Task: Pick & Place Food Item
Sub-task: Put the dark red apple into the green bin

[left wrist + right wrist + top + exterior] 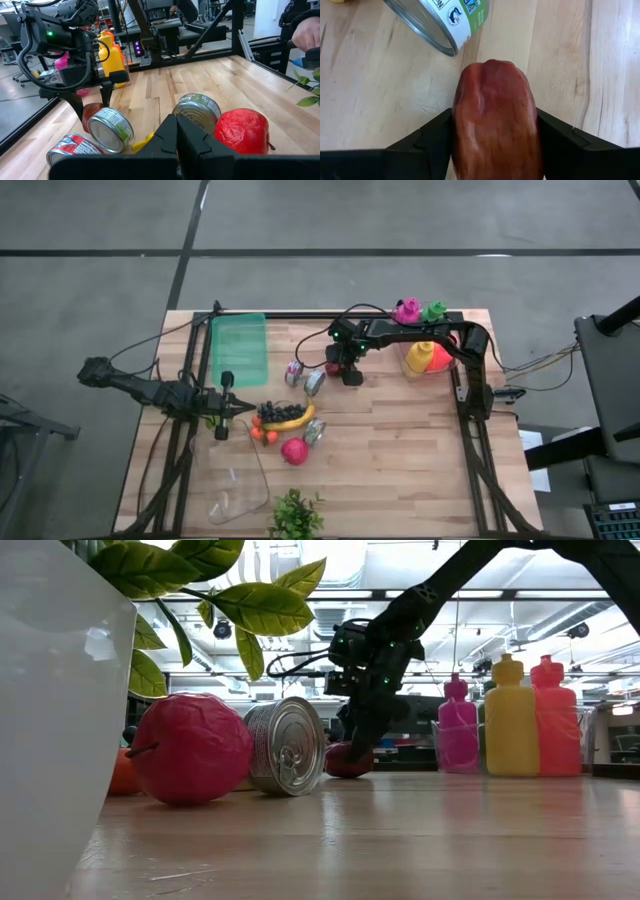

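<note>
A glossy red-brown, oblong food item (495, 95) sits between the fingers of my right gripper (495, 131), which is shut on it. The high view places this gripper (350, 374) at the table's far middle, beside two cans (305, 376). In the low view the item (347, 760) shows under the gripper, down at the tabletop. My left gripper (226, 406) is shut and hovers at the left, near the grapes and banana (285, 416). Its closed fingers (176, 137) point toward a can (197, 109) and a red fruit (242, 131). My right gripper pinches the red-brown food item across its width, one finger (432, 135) on each long side (465, 125). The fingers come down from above. The item's free end (492, 67) sticks out past the fingertips. In the low view its underside (345, 772) looks to be on the table.
A green tray (238, 348) lies at the far left. A third can (315, 431), a red fruit (294, 450) and small orange pieces (260, 434) sit mid-table. A clear container (240, 492) and a plant (295, 515) are near. Bottles (422, 358) stand far right. A person's hand (306, 34) shows beyond.
</note>
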Controlling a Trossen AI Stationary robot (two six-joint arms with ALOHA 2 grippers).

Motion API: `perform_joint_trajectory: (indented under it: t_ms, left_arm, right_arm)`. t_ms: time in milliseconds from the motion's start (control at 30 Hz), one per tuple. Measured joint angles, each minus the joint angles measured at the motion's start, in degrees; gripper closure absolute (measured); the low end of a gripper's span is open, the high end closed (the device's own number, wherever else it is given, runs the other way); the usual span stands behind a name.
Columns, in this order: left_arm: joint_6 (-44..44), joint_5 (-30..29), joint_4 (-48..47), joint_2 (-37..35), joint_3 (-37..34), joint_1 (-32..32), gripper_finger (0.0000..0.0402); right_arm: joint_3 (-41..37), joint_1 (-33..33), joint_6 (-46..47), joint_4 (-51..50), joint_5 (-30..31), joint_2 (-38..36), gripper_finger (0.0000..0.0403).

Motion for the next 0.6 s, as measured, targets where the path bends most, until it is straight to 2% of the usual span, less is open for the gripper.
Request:
perform_joint_trajectory:
  t_ms: [167, 600]
  left_arm:
    - [0.0, 0.0, 0.0, 0.0, 0.0, 0.0, 0.0402]
    - [0.2, 0.0, 0.0, 0.0, 0.0, 0.0, 0.0402]
  right_arm:
    - [0.0, 0.0, 0.0, 0.0, 0.1, 0.0, 0.0166]
    - [0.0, 0.0, 0.6, 0.0, 0.1, -0.1, 0.0164]
